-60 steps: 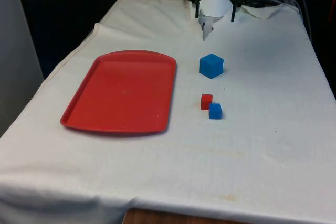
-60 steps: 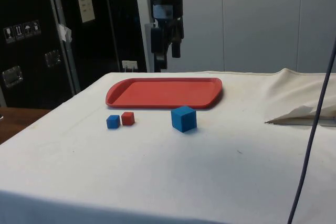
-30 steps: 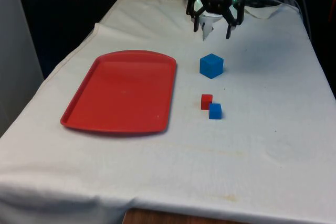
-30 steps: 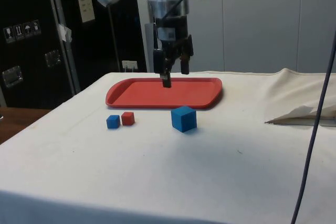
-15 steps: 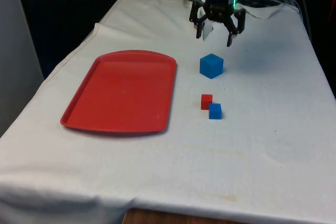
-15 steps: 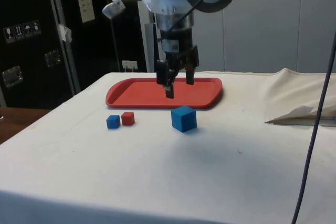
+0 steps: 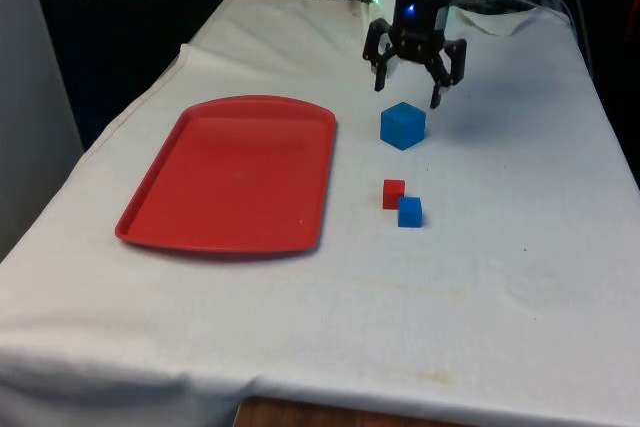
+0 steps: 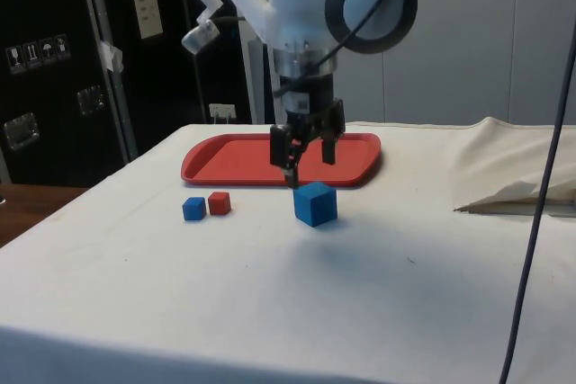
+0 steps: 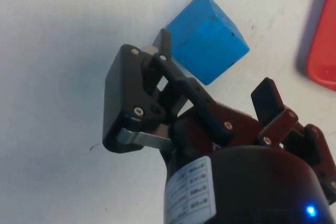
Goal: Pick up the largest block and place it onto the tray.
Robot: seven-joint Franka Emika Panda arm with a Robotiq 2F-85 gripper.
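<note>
- The counter [image 7: 520, 247] carries a red tray [image 7: 235, 172] on the front view's left.
- The tool [image 7: 409, 95] hangs spread wide and empty just above the big blue block [image 7: 402, 125], lower and closer to it than a second ago.
- The big blue block sits right of the tray, untouched.
- Nearer lie a small red block [image 7: 393, 193] and a small blue block [image 7: 409, 212], touching.

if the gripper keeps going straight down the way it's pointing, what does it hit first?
Most likely the large blue block: the open gripper hangs just above it, fingers pointing down. Its alignment looks slightly off-centre, so one fingertip may touch the block's top edge.
</note>
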